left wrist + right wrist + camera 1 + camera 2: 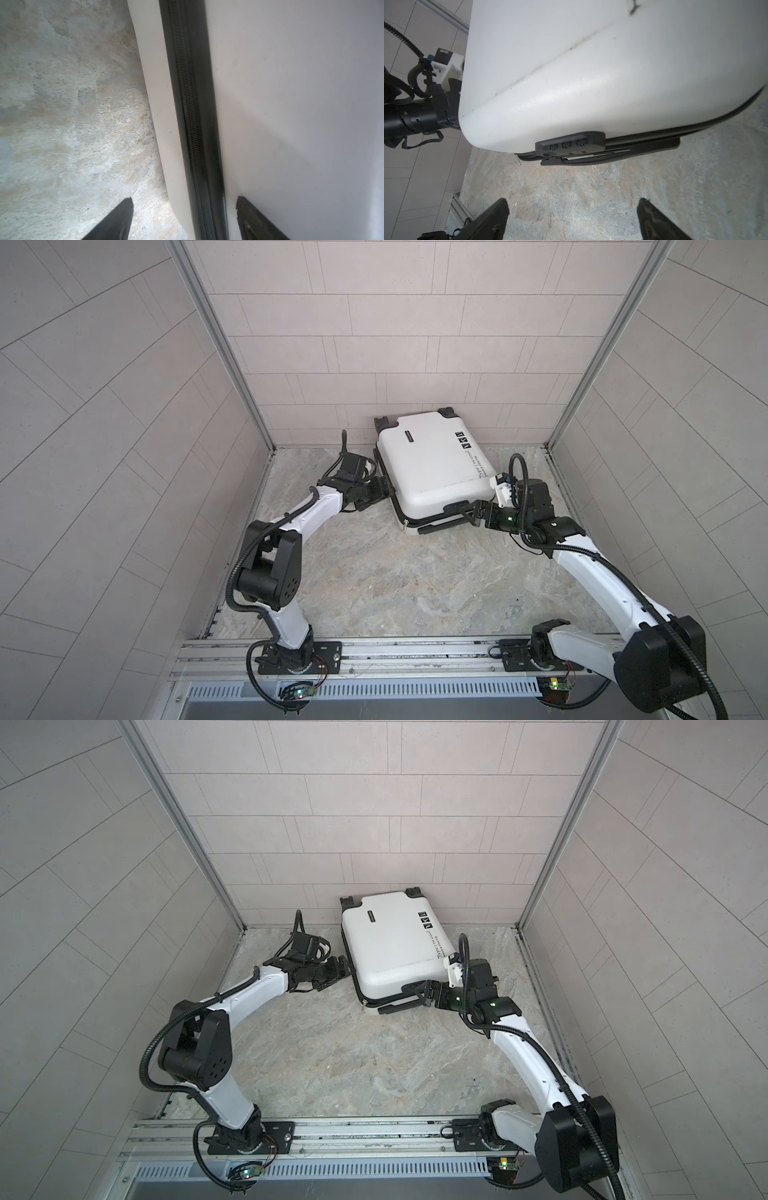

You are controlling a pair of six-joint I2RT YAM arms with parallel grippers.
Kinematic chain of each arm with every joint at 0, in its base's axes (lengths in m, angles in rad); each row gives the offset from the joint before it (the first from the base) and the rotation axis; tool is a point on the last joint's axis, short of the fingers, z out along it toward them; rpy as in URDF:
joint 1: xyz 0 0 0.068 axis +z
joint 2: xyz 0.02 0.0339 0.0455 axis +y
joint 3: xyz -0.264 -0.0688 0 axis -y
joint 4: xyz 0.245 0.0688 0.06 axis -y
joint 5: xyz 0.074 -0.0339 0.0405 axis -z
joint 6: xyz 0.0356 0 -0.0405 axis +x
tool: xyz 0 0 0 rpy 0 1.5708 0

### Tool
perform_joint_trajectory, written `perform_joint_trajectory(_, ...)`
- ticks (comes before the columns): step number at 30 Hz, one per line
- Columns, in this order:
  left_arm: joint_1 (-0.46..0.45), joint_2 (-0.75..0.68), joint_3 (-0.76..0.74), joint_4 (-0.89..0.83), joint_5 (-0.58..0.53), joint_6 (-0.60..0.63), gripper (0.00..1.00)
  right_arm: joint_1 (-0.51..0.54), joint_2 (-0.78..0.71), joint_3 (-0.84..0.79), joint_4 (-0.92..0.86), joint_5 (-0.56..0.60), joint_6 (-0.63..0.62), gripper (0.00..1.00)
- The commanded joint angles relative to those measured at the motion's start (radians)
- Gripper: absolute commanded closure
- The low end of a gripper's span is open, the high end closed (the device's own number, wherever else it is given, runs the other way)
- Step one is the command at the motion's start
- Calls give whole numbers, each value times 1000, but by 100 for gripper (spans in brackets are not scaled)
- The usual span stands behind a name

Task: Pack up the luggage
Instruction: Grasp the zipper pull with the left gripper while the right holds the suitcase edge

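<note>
Luggage (432, 464) lies on stone floor (374, 572) by tiled wall (395, 344); left gripper (384, 490), right gripper (468, 516) agape, seemingly empty.

The cell contains one luggage (432, 464) showing two wheels (381, 423), three square icons (462, 440), one handle (643, 150) and one lock (591, 138) with three dials (566, 145). Two arms are installed, left arm (299, 516) and right arm (590, 572), with two grippers: left gripper (387, 489), right gripper (468, 517).

The white hard-shell luggage (432, 464) lies closed and flat, wheels (381, 423) toward the back wall (415, 344).
</note>
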Motion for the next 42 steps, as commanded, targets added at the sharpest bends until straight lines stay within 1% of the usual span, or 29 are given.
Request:
perform_joint_trajectory(1,3,-135,-44,-15,-55,43,16,-13,-29,62,-100,92,-35,0)
perform_joint_trajectory(5,5,-275,-138,-57,-114,94,16,-32,-28,106,-144,119,-40,0)
perform_joint_trajectory(8,5,-388,-251,-55,-117,143,16,-48,-27,122,-151,125,-46,0)
perform_joint_trajectory(10,4,-471,-344,-23,-113,159,17,-59,-30,130,-156,125,-50,1)
perform_joint_trajectory(14,-5,-637,-566,119,-74,161,29,-79,-34,144,-160,120,-68,1)
perform_joint_trajectory(16,-38,-698,-650,180,-73,174,32,-85,-30,147,-161,119,-78,0)
perform_joint_trajectory(17,-76,-723,-688,209,-108,190,33,-86,-26,148,-159,122,-80,0)
perform_joint_trajectory(19,-180,-743,-741,283,-201,221,35,-91,-14,151,-159,124,-81,0)
perform_joint_trajectory(21,-311,-718,-782,381,-328,260,35,-95,3,156,-156,124,-74,0)
perform_joint_trajectory(23,-412,-669,-795,459,-436,299,36,-98,13,161,-155,120,-59,1)
perform_joint_trajectory(24,-445,-639,-803,510,-473,315,38,-100,18,163,-155,115,-50,0)
perform_joint_trajectory(26,-484,-585,-806,582,-540,341,43,-102,20,166,-156,104,-41,1)
perform_joint_trajectory(28,-506,-538,-792,616,-580,372,45,-102,16,166,-163,103,-43,0)
perform_joint_trajectory(32,-539,-443,-731,629,-641,435,45,-111,-4,155,-171,101,-49,1)
perform_joint_trajectory(34,-539,-396,-710,642,-648,441,45,-117,-12,149,-170,98,-48,1)
perform_joint_trajectory(37,-538,-331,-698,725,-627,444,45,-122,-16,143,-167,89,-47,0)
perform_joint_trajectory(39,-537,-296,-681,747,-621,430,45,-124,-13,142,-165,82,-47,0)
perform_joint_trajectory(42,-535,-251,-656,766,-644,409,47,-127,-9,142,-165,73,-46,1)
